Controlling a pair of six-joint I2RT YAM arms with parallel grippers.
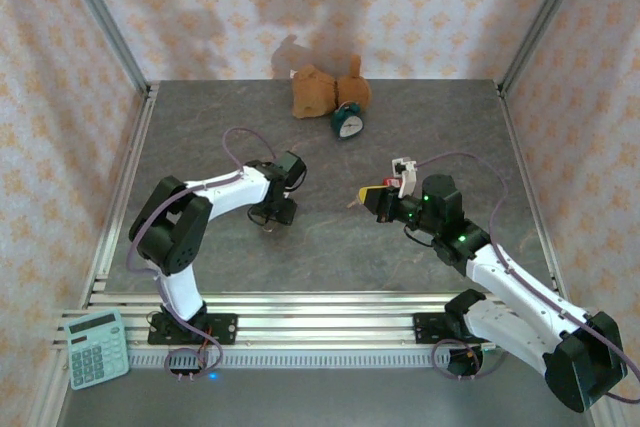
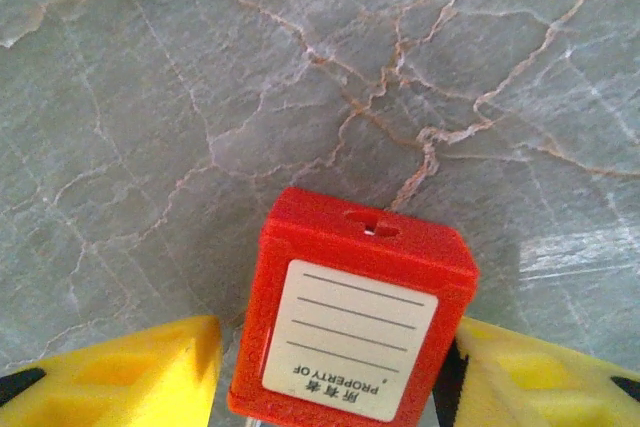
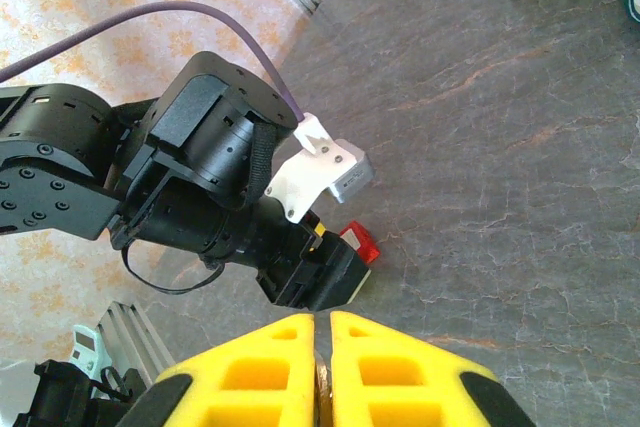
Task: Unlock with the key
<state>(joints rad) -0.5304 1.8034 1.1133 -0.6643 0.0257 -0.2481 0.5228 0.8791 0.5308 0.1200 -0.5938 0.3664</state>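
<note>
A red padlock point(image 2: 350, 322) with a white "PROPERTY OF" label sits between the yellow fingers point(image 2: 130, 372) of my left gripper point(image 2: 335, 352), which is part open around it just above the grey marble table. Its keyhole point(image 2: 370, 228) is visible to the wrist camera. In the top view the left gripper point(image 1: 277, 212) is left of centre, pointing down. My right gripper point(image 3: 322, 332) is shut on a thin brass key point(image 3: 322, 392), whose edge shows between the pads. The right gripper point(image 1: 365, 196) is apart from the left one, facing it, and the padlock point(image 3: 361, 244) shows ahead of it.
A brown stuffed toy point(image 1: 325, 90) and a green alarm clock point(image 1: 348, 123) lie at the table's back centre. A calculator point(image 1: 96, 347) rests off the table at the near left. Aluminium frame posts and patterned walls enclose the table point(image 1: 330, 247).
</note>
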